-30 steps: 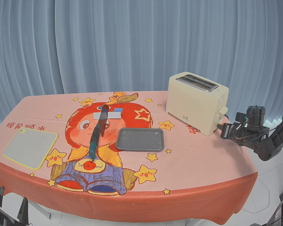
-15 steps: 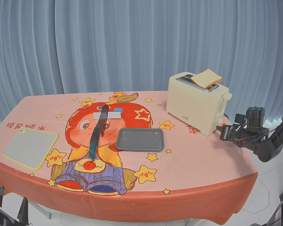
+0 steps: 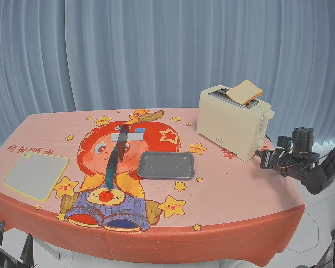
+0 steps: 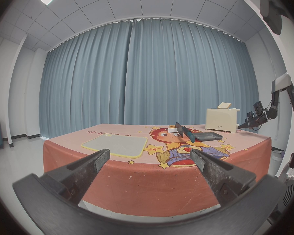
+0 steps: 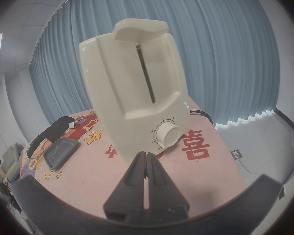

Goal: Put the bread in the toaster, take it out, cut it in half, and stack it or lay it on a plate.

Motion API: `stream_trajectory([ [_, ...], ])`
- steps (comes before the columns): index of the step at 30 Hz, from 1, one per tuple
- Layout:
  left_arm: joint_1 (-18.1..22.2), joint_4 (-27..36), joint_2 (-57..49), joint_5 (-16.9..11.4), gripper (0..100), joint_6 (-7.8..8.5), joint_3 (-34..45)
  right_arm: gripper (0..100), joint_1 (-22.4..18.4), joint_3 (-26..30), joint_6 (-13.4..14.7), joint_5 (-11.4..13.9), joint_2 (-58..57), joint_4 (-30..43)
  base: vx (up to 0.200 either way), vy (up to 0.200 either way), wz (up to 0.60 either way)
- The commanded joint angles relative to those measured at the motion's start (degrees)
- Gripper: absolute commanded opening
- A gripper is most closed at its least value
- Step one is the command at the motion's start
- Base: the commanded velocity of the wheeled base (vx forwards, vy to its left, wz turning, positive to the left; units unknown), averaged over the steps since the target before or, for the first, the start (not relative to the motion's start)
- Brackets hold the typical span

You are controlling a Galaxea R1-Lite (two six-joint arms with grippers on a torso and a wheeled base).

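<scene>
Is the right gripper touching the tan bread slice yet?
Apart. Head view: the tan bread slice juts from the top slot of the cream toaster; the right gripper sits low beside its base.

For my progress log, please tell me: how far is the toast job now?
Done, it seems: the bread stands up out of the toaster, lever raised. In hand: nothing; the right gripper is shut and empty beside the lever end, the left gripper open before the table. Left: take the bread out, cut it on the cutting board with the knife, lay it on the grey tray.
</scene>
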Motion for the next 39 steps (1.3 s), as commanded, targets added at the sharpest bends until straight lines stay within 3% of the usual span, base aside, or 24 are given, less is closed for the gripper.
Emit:
stream_trajectory([
  [1,0.01,-0.03,0.09,0.02,100,0.05,1.01,0,1.33,1.26,-0.60,-0.05,-2.81,-0.02,0.000,0.000,0.00],
  [6,0.01,-0.03,0.09,0.02,100,-0.04,1.01,0,4.05,2.67,-0.60,-2.25,-8.35,0.07,0.000,0.000,0.00],
  [16,0.01,-0.03,0.09,0.02,100,-0.04,1.01,0,9.94,4.43,-0.42,-2.42,-18.55,0.86,0.000,0.000,0.00],
  [35,0.01,-0.03,0.09,0.02,100,-0.04,1.01,0,9.50,2.14,0.45,-2.33,-21.62,-0.02,0.000,0.000,0.00],
  [36,0.01,-0.03,0.09,0.02,100,-0.04,1.01,100,9.50,2.14,1.07,-2.25,-21.89,-0.02,0.000,0.000,0.00],
  [39,0.01,-0.03,0.09,0.02,100,-0.04,1.01,100,9.59,2.14,2.65,-2.33,-22.76,0.16,0.000,0.000,0.00],
])
